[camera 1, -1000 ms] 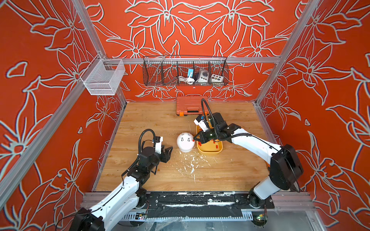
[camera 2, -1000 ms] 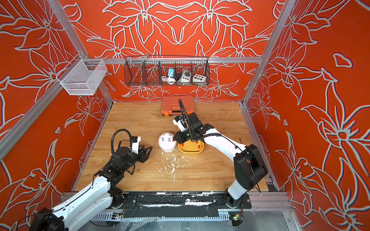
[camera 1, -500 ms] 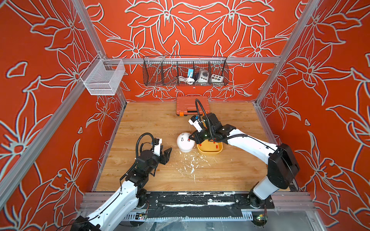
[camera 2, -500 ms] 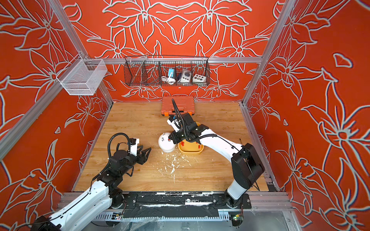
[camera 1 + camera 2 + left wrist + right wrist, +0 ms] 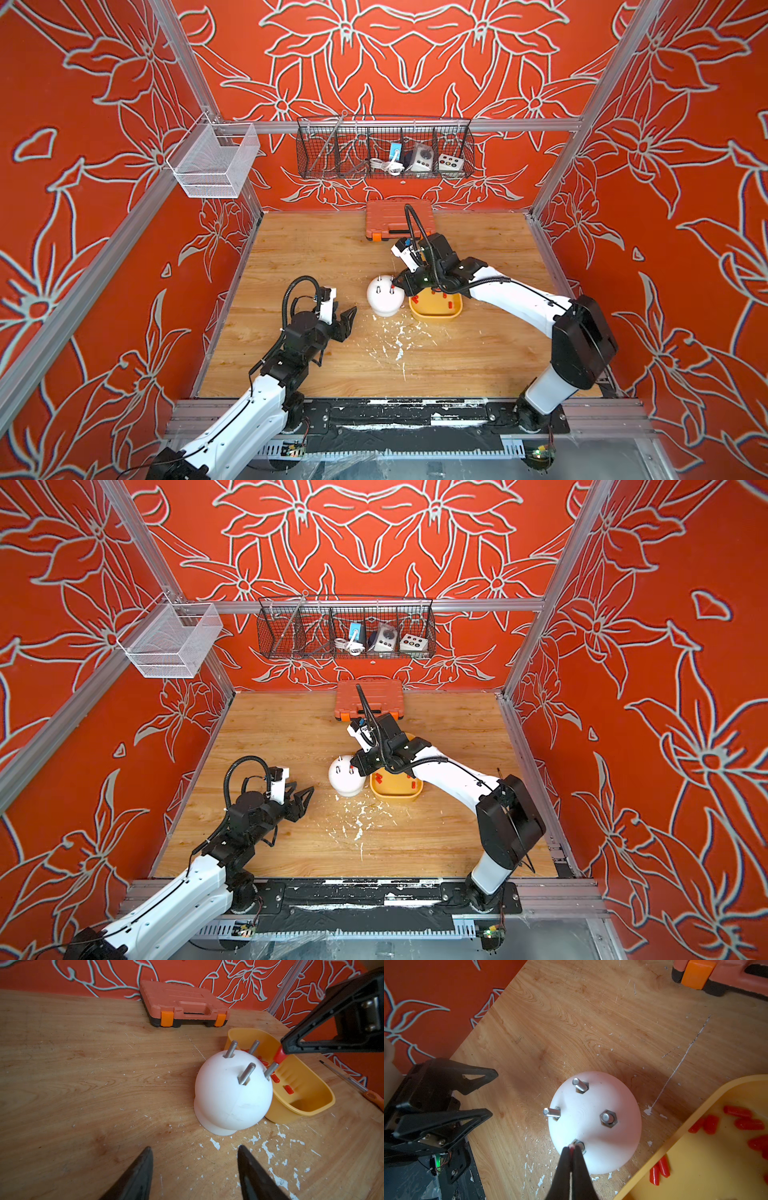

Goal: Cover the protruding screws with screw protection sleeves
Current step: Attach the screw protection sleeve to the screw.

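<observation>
A white dome (image 5: pixel 230 1095) stands mid-table with several grey protruding screws (image 5: pixel 246 1073) sticking out of its top, also seen in the right wrist view (image 5: pixel 580 1084). My right gripper (image 5: pixel 572 1148) is shut on one red screw protection sleeve (image 5: pixel 279 1056). The sleeve's lower end meets the tip of the screw (image 5: pixel 271 1070) nearest the yellow tray (image 5: pixel 311 1109). In both top views that gripper (image 5: pixel 395 284) (image 5: pixel 353 766) hangs over the dome's tray side. My left gripper (image 5: pixel 193 1150) (image 5: pixel 347 318) is open and empty, a hand's width left of the dome. More sleeves (image 5: pixel 737 1111) lie in the tray.
An orange tool case (image 5: pixel 399 218) lies at the back edge of the table. A thin screwdriver (image 5: pixel 353 1082) lies beyond the tray. White flakes (image 5: pixel 399 340) are scattered in front of the dome. A wire basket (image 5: pixel 384 149) and a mesh basket (image 5: pixel 212 162) hang on the walls.
My right gripper has moved slightly left beside the dome, carrying the sleeve. The left gripper has hardly moved and stays open.
</observation>
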### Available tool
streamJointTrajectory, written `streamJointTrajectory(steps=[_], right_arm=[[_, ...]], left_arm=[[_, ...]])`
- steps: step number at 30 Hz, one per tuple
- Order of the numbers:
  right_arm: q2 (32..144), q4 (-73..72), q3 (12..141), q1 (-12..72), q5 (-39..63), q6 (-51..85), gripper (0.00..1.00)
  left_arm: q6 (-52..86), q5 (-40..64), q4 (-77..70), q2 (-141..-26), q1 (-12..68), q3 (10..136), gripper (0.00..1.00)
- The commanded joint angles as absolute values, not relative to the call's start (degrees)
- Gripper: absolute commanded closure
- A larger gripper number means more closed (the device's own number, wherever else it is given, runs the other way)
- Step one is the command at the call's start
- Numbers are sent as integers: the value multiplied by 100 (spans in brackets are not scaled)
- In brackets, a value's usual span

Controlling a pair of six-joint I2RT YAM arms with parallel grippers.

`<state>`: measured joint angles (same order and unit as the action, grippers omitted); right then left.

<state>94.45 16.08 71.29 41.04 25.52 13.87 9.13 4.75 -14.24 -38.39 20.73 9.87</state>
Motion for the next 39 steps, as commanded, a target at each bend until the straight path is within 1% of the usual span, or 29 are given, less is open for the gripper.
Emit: streamJointTrajectory(steps=[1,11,29,38,39], right_arm=[[9510,1582,7286,4151,2562,1327,100],[9510,1808,7304,4194,2441,1248,100],[9659,2292,7453,4465,1612,611,100],[9802,2589,7639,4544,1606,339,100],[9762,2563,7621,4544,1633,355,98]], left_arm=[[853,431,-1572,-3875,2102,1052,37],[853,431,-1573,-3920,2102,1057,37],[853,431,-1573,-3937,2102,1080,37],[853,431,-1573,-3929,2101,1065,37],[853,431,-1569,-3937,2105,1067,37]])
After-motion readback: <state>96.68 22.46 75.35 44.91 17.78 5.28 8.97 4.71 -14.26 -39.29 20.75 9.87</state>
